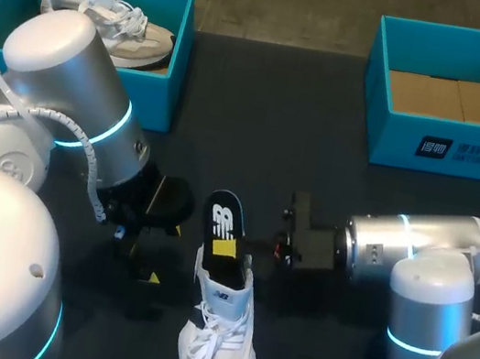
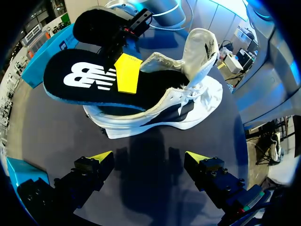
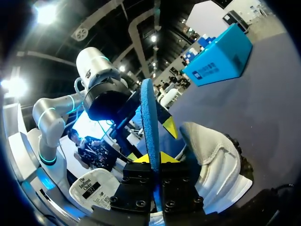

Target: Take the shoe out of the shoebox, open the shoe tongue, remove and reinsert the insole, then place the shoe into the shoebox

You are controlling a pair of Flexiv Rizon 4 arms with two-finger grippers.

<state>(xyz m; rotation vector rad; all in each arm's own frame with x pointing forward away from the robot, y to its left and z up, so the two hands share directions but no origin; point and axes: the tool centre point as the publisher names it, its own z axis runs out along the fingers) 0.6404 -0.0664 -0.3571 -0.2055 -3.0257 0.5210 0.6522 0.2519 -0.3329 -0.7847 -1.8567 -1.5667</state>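
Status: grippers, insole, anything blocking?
Right gripper shut on insole, partly out of white shoe. Left gripper open, empty, short of the shoe. Nothing in the way.

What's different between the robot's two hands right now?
The right hand is shut on the black insole, which stands half out of the white shoe; the left hand is open and holds nothing. The right hand touches the insole from two sides; the left hand sits short of the shoe, touching nothing. Both have two dark fingers with yellow tips and flank the same shoe.
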